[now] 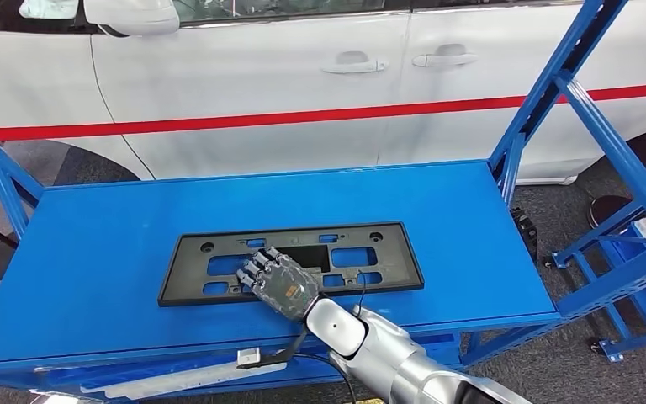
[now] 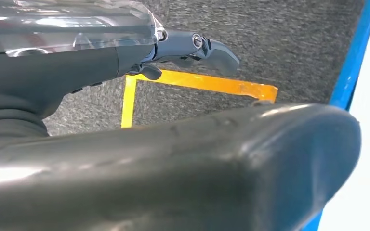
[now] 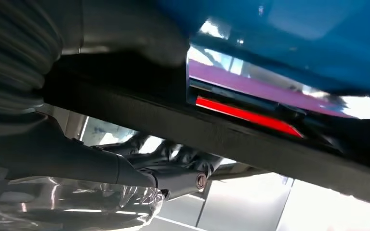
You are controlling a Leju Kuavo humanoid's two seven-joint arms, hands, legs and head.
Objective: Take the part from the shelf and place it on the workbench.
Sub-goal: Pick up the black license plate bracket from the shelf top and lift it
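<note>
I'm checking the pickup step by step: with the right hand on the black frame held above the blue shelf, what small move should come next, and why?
Probably keep the right hand closed on the near edge of the black frame. The frame is held above the blue shelf, and the hand grips its near part with fingers over the openings. The right wrist view suggests the edge lies between thumb and fingers, and the frame is already lifted, so letting go seems premature.

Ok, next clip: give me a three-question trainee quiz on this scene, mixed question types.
1. True or false: the flat black plastic frame lies on the blue metal shelf top.
2. Which robot hand grips the frame's near edge: A) left hand B) right hand?
3. Fill in: behind the shelf stands a white ____ with a red stripe.

Key: 1 false; 2 B; 3 car.
</note>
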